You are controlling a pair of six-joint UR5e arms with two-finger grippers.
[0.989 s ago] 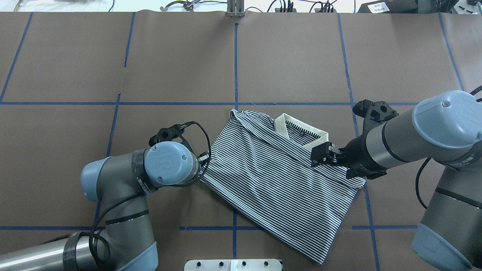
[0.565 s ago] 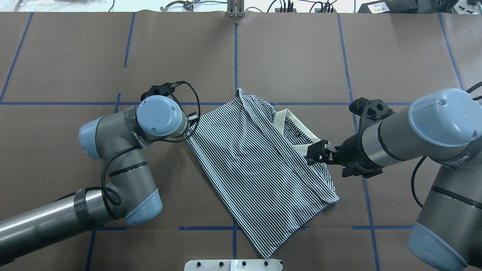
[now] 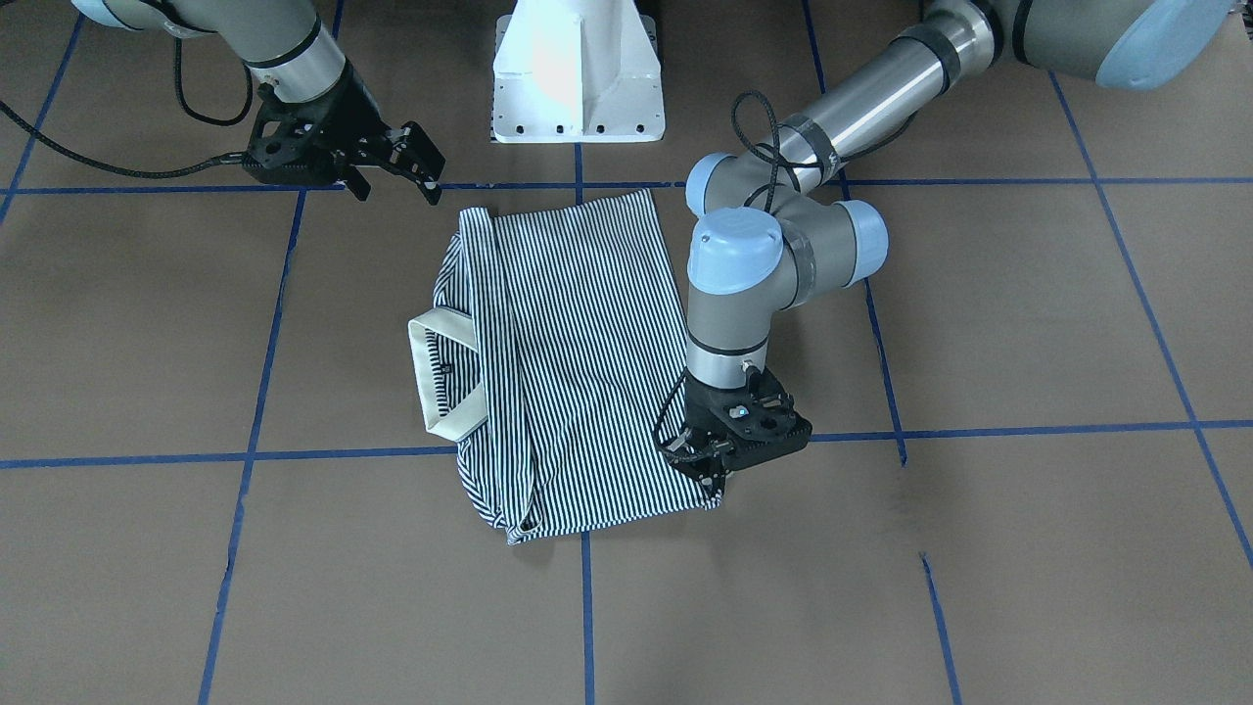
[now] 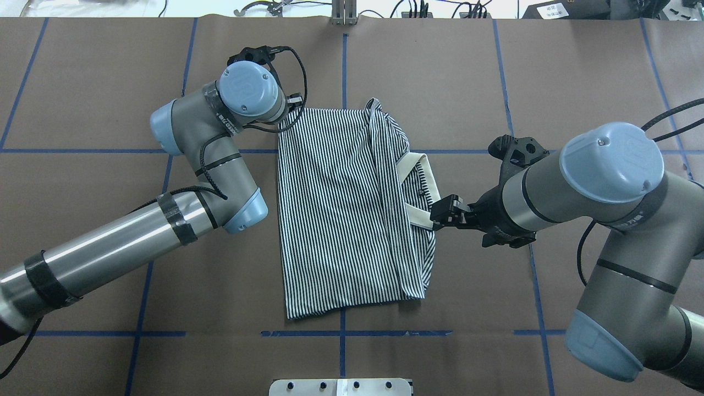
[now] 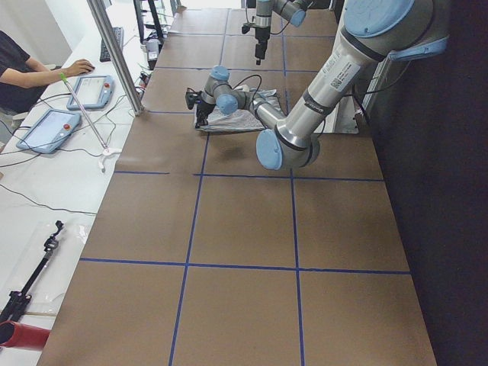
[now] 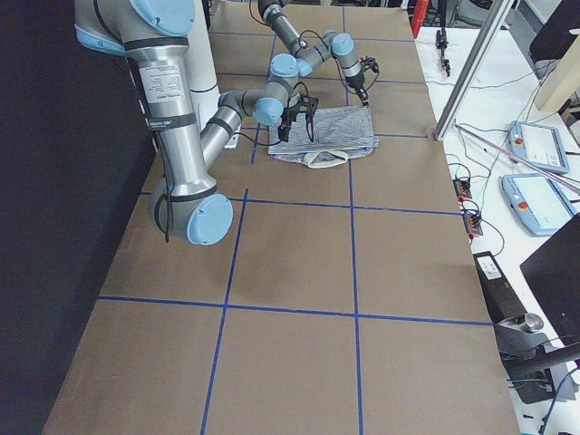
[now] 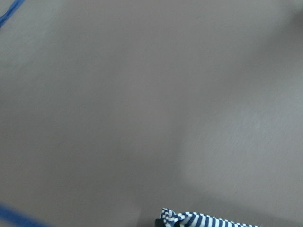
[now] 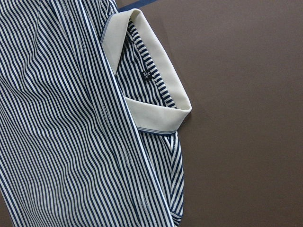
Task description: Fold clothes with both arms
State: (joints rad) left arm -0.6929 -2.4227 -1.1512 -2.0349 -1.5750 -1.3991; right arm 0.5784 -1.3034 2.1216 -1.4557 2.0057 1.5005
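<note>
The shirt (image 4: 341, 209) is laid flat on the counter (image 4: 440, 82) at mid-table, folded lengthwise, with its collar (image 4: 421, 190) turned towards the robot's right. One far corner is pinched by the left claw (image 3: 713, 477). The right claw (image 3: 421, 164) is spread and held clear of the cloth, with nothing gripped. If that corner is pulled alone, the shirt is likely to be dragged askew and the fold opened. So thin a pinch could be lost. Were the right claw lowered by the collar, several layers might be caught together and bunched.
</note>
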